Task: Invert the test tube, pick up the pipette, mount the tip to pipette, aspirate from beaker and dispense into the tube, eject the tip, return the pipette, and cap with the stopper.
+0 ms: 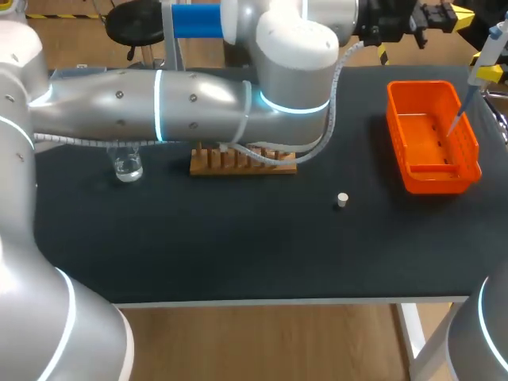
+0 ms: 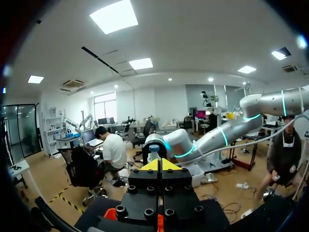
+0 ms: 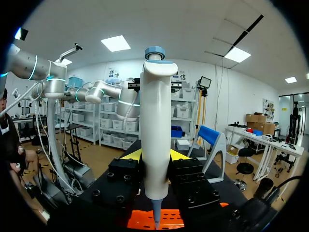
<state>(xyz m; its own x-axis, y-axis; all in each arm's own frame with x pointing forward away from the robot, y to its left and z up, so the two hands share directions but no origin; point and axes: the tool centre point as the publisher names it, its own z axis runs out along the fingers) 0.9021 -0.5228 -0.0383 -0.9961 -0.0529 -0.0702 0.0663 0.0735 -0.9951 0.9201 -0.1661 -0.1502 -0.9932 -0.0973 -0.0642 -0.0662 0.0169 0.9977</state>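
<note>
My right gripper (image 1: pixel 486 73) is at the far right, shut on a white pipette (image 1: pixel 492 44) with a blue top. The pipette's thin tip (image 1: pixel 459 117) hangs over the orange bin (image 1: pixel 432 171). In the right wrist view the pipette (image 3: pixel 154 125) stands upright between the yellow fingertips (image 3: pixel 131 155), its tip pointing down at the orange bin (image 3: pixel 169 220). My left arm stretches across the table, its gripper (image 1: pixel 429 17) beyond the far edge. The left gripper (image 2: pixel 159 164) is shut and empty. A glass beaker (image 1: pixel 127 167) stands at the left. A small white stopper (image 1: pixel 342 199) lies mid-table.
A wooden rack (image 1: pixel 208 163) sits behind the middle of the table, partly hidden under my left arm, so I cannot make out the test tube. The dark table mat (image 1: pixel 238 246) stretches to the front edge.
</note>
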